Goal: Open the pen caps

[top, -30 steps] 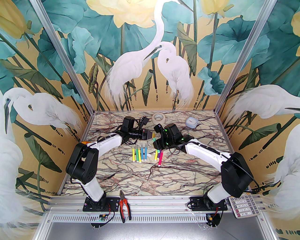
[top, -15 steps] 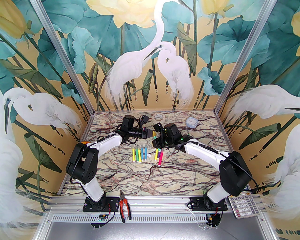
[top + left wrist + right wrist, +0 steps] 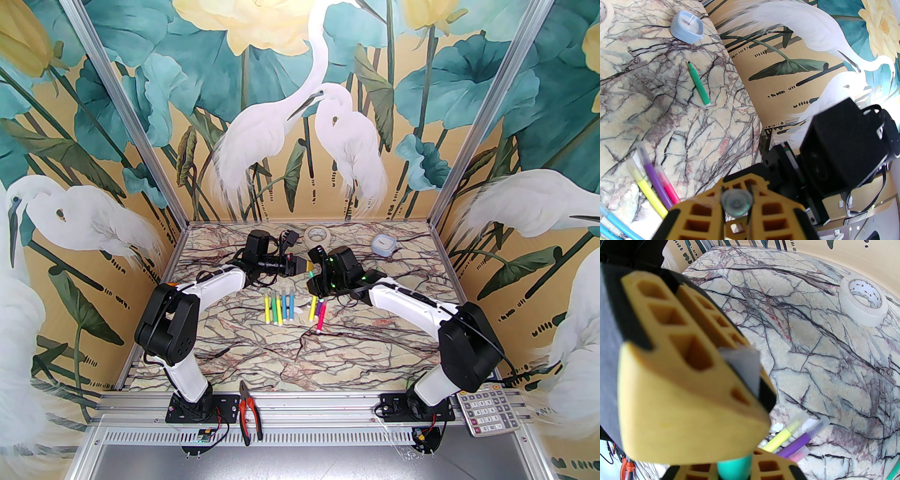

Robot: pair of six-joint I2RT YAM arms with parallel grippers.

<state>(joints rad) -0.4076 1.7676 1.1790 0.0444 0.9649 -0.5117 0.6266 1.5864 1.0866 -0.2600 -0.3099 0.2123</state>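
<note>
On the left of the marble-patterned counter (image 3: 328,356), a row of short thin markers in yellow, green and blue (image 3: 279,307) lies side by side. Their long axes run near to far, with the pale translucent caps at the far ends. Just beyond and right of them, the left gripper (image 3: 307,267) is clamped on a small translucent plastic cap (image 3: 736,202). The left wrist view catches it end-on, a round disc pinched between the yellow fingers (image 3: 713,198), so its axis probably runs near to far across that arm's reach. Facing it, the right gripper (image 3: 734,470) is closed around a teal marker body (image 3: 734,461), presumably the one this cap fits. The fingers hide whether the cap is seated or free. The cap looks light, thin-walled and slick, so it is best held across its round sides without crushing. The stiff barrel is best gripped close to the joint and the two drawn apart straight along the axis. Further right, a yellow, a purple and a pink marker (image 3: 318,313) lie close together, caps toward the far side. At far right, a bare-tipped green marker (image 3: 698,85) points toward a pale blue dish (image 3: 686,27).
</note>
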